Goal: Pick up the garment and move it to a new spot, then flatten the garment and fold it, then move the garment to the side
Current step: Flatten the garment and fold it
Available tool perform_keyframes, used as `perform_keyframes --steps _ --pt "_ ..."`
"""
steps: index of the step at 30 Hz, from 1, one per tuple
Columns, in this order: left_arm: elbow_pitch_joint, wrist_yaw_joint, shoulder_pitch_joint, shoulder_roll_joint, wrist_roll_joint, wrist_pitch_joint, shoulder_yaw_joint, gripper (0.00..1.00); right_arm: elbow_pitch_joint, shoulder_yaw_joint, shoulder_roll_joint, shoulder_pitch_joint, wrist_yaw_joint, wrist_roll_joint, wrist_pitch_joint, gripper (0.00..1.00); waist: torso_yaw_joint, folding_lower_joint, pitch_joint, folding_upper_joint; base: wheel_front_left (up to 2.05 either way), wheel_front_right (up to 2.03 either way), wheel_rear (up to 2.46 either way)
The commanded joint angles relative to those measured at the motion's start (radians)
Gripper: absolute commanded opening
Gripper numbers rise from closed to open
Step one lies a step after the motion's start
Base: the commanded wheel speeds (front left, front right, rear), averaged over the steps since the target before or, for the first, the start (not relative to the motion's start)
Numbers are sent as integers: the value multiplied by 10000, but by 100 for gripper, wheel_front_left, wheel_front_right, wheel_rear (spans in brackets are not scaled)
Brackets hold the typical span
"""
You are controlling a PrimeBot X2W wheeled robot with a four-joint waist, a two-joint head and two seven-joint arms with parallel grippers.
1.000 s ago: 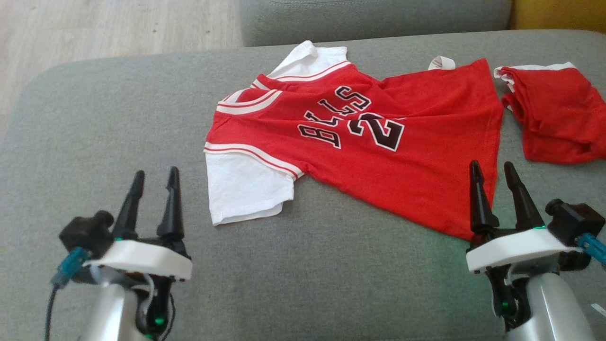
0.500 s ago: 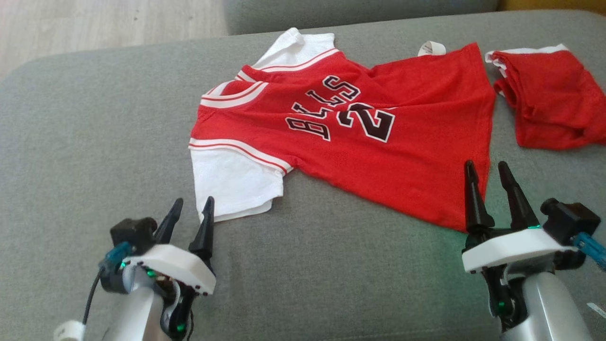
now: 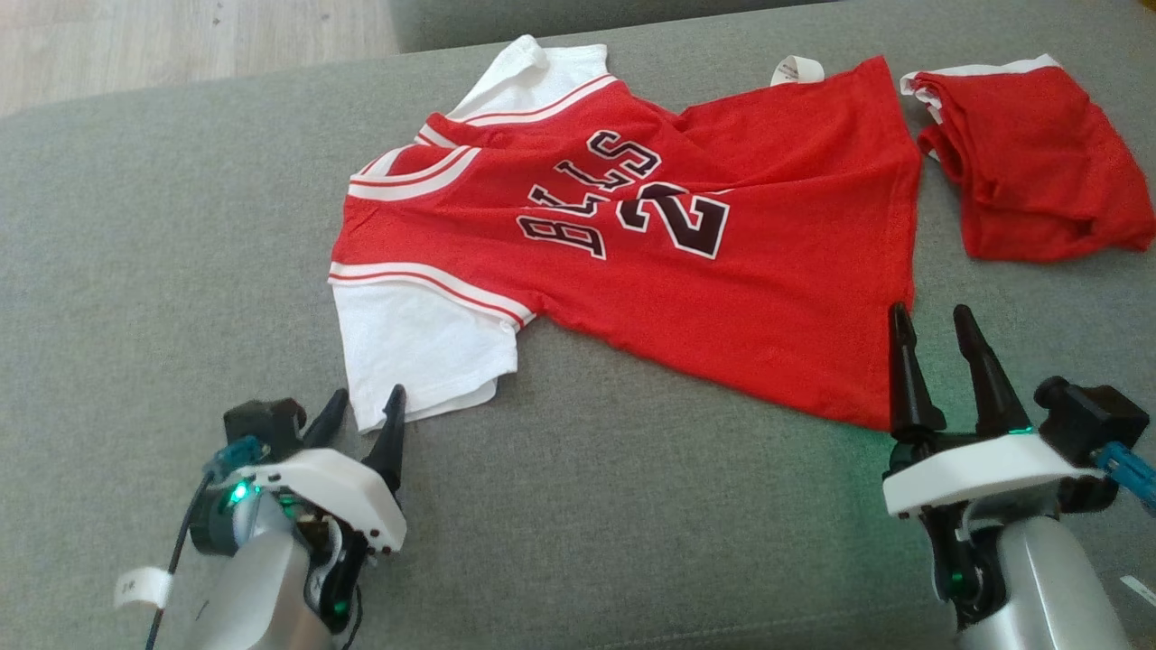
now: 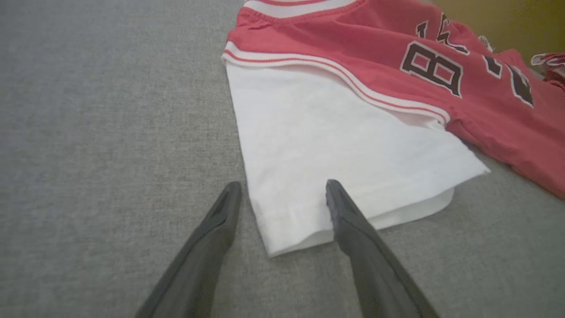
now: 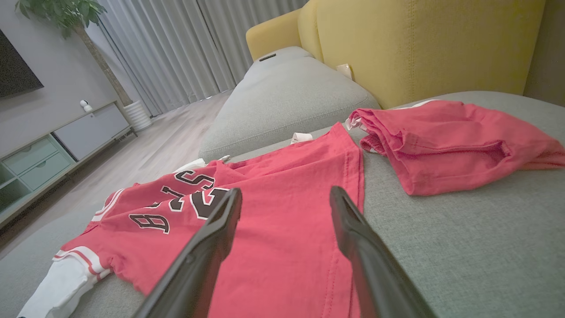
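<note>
- Two tools sit at the near edge of the red shirt (image 3: 686, 298), which lies spread and a little rumpled on the grey sofa cushion (image 3: 632, 524) ahead of both. Neither holds anything.
- Left tool (image 3: 368, 393): its fingers are spread wide and straddle the near corner of the white sleeve (image 3: 415, 352). In the left wrist view one finger is over the cuff and the other over bare cushion just beside it. I cannot tell whether either touches cloth.
- Right tool (image 3: 930, 309): also spread wide, with its tips at the corner of the hem (image 3: 903, 226), apparently above the fabric rather than on it.
- Likely step: taking hold at the sleeve and the hem to lift the shirt. To do it well, lower each tool so one finger slides under the edge, then close on both layers, not just the top one.
- Keep the right tool clear of the folded red garment (image 3: 1030, 162) lying beyond it to its right.
</note>
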Motion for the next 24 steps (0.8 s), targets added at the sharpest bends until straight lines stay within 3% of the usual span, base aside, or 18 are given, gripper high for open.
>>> perform_keyframes --steps 1,3,4,5,6,13,18,24 --pt "-57 47 -269 221 42 76 224 100 -272 213 -47 -448 -9 47 -142 100 -9 0 3 -1 0 0 0" --pt "112 12 -316 217 4 178 152 100 -246 206 -47 -456 -9 49 -149 100 -16 0 -1 -1 0 0 0" --pt "174 -13 -335 214 -21 228 107 88 -233 195 -47 -460 -9 47 -149 100 -17 0 -2 -1 0 0 0" --pt "204 -40 -356 214 -43 225 62 4 -218 183 -47 -463 -9 42 -148 100 -14 0 -13 -1 0 0 0" --pt "199 -71 -371 223 -57 166 7 0 -201 171 -47 -467 -9 36 -145 100 -13 0 -27 -1 0 0 0" --pt "-695 -152 -476 419 -285 -714 242 0 173 -211 -47 -352 -9 -22 55 100 -9 0 -245 -1 0 0 0" --pt "-2174 -163 -358 451 -199 -845 635 0 707 -684 -47 -75 -9 123 433 100 23 0 -408 -1 0 0 0" --pt "-3720 -177 224 355 98 -851 1213 0 1355 -544 -47 282 -9 368 1045 100 -72 0 -523 -1 0 0 0"
